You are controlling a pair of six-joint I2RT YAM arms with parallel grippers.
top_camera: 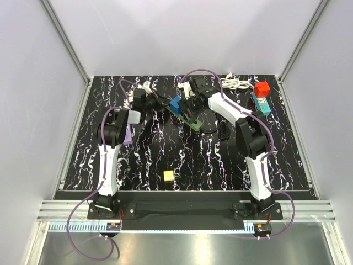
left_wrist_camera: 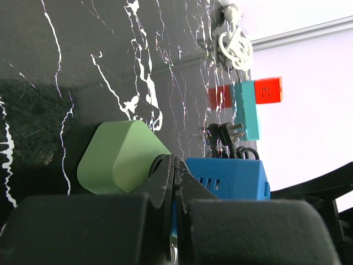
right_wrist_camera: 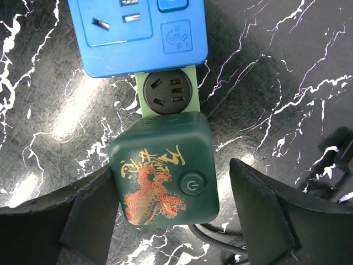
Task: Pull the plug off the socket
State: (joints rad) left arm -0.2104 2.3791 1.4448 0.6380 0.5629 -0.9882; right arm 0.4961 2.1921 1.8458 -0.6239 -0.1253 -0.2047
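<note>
Two grippers meet at blue socket (right_wrist_camera: 140, 33): left gripper (left_wrist_camera: 174, 171) shut empty, right gripper (right_wrist_camera: 171, 182) wide astride green box (right_wrist_camera: 151, 146).

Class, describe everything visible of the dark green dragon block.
The dark green block is a glossy plastic box with rounded corners, bearing a gold and red dragon and a round power button. It sits raised above the black marbled table, on top of a pale green socket section that meets the blue socket block. A black cable shows at its near end. The open right gripper straddles it.
</note>
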